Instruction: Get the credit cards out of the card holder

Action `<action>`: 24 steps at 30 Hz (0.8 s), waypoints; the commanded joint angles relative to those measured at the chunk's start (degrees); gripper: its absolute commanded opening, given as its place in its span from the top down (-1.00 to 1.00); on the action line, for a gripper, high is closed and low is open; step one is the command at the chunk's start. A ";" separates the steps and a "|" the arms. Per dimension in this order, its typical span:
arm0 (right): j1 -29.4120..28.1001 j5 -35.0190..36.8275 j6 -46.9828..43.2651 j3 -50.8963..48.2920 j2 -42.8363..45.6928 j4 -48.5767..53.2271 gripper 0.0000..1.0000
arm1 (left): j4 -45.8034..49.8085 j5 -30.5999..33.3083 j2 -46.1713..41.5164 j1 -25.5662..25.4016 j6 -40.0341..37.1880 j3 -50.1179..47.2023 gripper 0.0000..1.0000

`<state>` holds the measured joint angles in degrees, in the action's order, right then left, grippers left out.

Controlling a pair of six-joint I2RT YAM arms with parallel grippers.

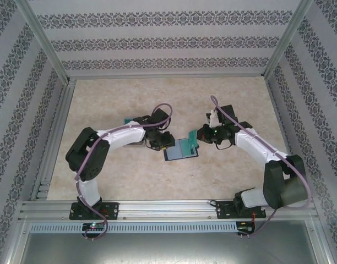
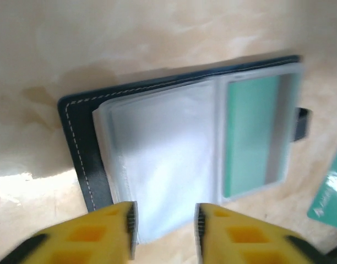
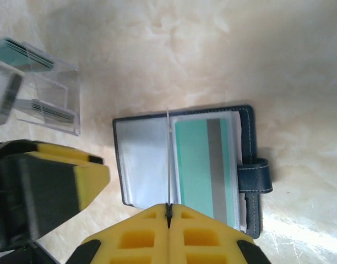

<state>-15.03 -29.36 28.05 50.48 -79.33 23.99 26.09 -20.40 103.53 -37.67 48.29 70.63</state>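
The card holder [image 3: 245, 165], a dark navy bifold, lies open on the table, also visible from above [image 1: 179, 151]. A teal credit card with a grey stripe [image 3: 204, 165] sits in its right clear sleeve [image 2: 251, 132]. The left sleeve [image 2: 163, 159] looks empty. My right gripper [image 3: 168, 208] is shut on another credit card [image 3: 168, 159], seen edge-on as a thin line above the holder's spine; its teal corner [image 2: 329, 198] appears in the left wrist view. My left gripper [image 2: 164, 220] is open, its fingers either side of the left sleeve's near edge, pinching nothing.
A clear plastic box [image 3: 47, 93] with several cards in it stands on the table beyond the left arm [image 1: 136, 122]. Aluminium frame rails [image 1: 58, 137] border the table. The left gripper's yellow finger [image 3: 64, 181] is close beside the right gripper.
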 commanded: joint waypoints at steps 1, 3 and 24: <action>-2.72 4.45 -3.38 5.04 1.36 2.55 1.00 | 4.10 5.42 -8.28 1.39 0.55 2.17 -0.21; -5.01 6.99 -5.43 7.89 0.40 3.62 1.00 | 5.79 8.08 -12.48 2.51 0.76 1.49 -0.46; -23.96 12.65 -37.34 52.32 -31.25 11.32 1.00 | 28.61 31.15 -57.19 13.44 5.71 -10.88 -0.99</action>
<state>-38.54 -16.88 -2.85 96.49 -106.80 30.92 48.10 7.11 48.12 -24.99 52.58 60.58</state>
